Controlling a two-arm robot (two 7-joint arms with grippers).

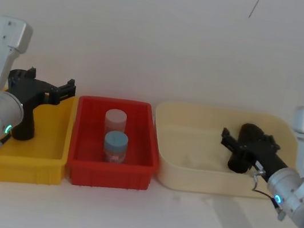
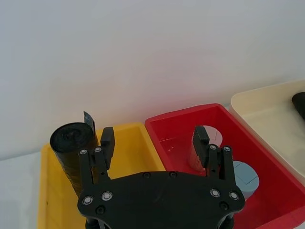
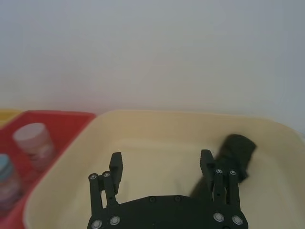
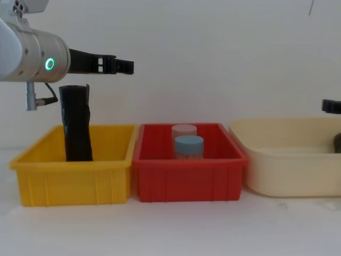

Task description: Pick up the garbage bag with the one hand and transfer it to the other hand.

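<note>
"Where is the garbage bag (image 4: pixel 76 125)?"

"Upright in the yellow plastic bin (image 4: pixel 37 176), a tall, crinkled, shiny black roll. The chest view shows its full height, with the left end effector (image 4: pixel 125 65) above its top and apart from it. The left wrist view shows its round end just outside one finger (image 2: pixel 106 143)."

"And the jaws?"

"Spread wide, empty. The right end effector (image 3: pixel 162 160), equally wide and empty, hangs over a smooth cream tub (image 3: pixel 157 119); its wrist view shows a second black roll (image 3: pixel 236 152) beside it."
</note>
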